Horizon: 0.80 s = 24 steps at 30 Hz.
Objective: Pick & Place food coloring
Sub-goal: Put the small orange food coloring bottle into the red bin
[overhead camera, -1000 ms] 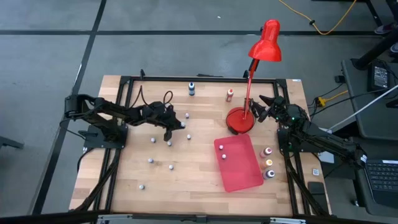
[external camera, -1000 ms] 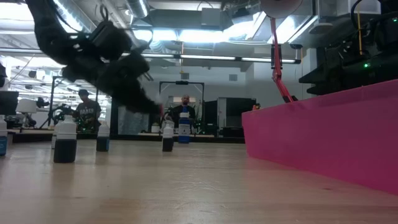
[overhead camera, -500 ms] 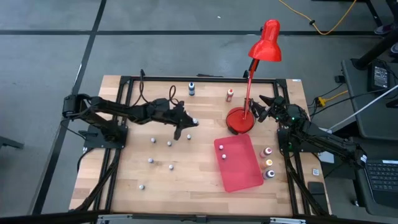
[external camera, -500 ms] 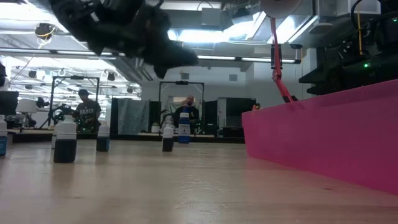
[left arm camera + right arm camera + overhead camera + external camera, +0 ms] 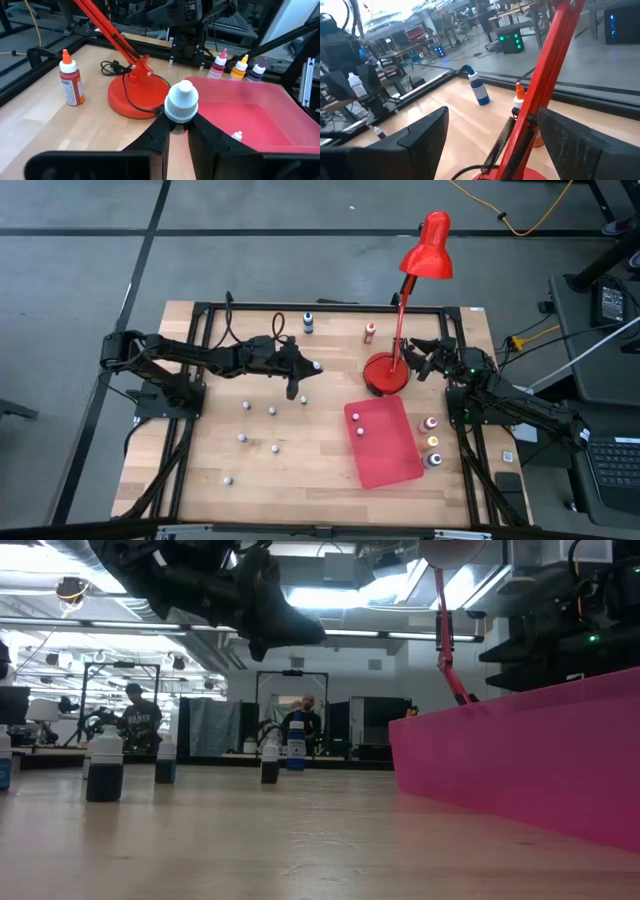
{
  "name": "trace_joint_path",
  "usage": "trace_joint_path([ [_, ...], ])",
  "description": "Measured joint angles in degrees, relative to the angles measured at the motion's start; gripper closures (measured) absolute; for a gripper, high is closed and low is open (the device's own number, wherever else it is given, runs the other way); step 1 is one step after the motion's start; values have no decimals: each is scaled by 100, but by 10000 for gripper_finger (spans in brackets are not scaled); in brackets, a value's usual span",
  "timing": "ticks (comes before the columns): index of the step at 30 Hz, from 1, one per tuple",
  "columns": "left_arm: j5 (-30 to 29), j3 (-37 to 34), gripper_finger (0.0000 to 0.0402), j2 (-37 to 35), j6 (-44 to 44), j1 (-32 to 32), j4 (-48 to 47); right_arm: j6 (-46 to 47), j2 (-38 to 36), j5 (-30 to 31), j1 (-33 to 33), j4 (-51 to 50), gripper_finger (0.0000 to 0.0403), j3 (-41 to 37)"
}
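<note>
My left gripper (image 5: 310,370) hangs above the middle of the table, shut on a tiny food coloring bottle with a white cap (image 5: 181,102). Several more whitish bottles (image 5: 271,411) stand on the wood to its near left. A red bin (image 5: 385,442) lies right of centre with two small bottles in it. Red, yellow and purple bottles (image 5: 433,441) stand along the bin's right side. A blue bottle (image 5: 308,323) and an orange bottle (image 5: 370,331) stand at the far edge. My right gripper (image 5: 415,355) waits open beside the lamp base. My left gripper pinches the tiny bottle just under its white cap (image 5: 177,119) between its two fingertips (image 5: 159,136). The fingers hide the bottle's body. They come nearly level from the table's left. The bottle stands upright, cap above the fingers, lifted clear of the table.
A red desk lamp stands on its round base (image 5: 386,373) between the grippers, its arm (image 5: 542,85) rising just in front of my right gripper. A black frame (image 5: 200,320) borders the table. Bare wood lies near the table's front edge.
My left gripper has risen and gone toward the table's right, toward the lamp base, tipping from a downward slant to nearly level. It has stayed shut on the tiny bottle, which has gone with it, clear of the table.
</note>
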Motion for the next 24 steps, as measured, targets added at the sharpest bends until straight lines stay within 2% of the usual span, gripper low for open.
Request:
trace_joint_path([
  [2, -9, 0, 355, 0, 0, 1, -8, 13, 2, -3, 0, -4, 97, -1],
  [5, -5, 0, 355, 0, -65, -1, -8, 821, 2, -82, 0, 55, 97, -1],
  [7, 8, 0, 355, 0, -107, -28, -5, 1017, 2, -228, 0, 70, 97, 1],
  [11, 35, 0, 355, 0, -192, -109, -5, 1055, 2, -602, 0, 555, 97, -1],
  [14, 36, 0, 355, 0, -196, -200, -5, 1027, 3, -1195, 0, 1096, 97, 85],
  [19, 38, 362, 358, 0, -192, -354, -608, 765, 289, -1409, 2, 664, 97, 885],
  [24, 47, 872, 360, 0, 23, -451, -1380, 288, 1018, -1579, 7, -21, 97, 2060],
])
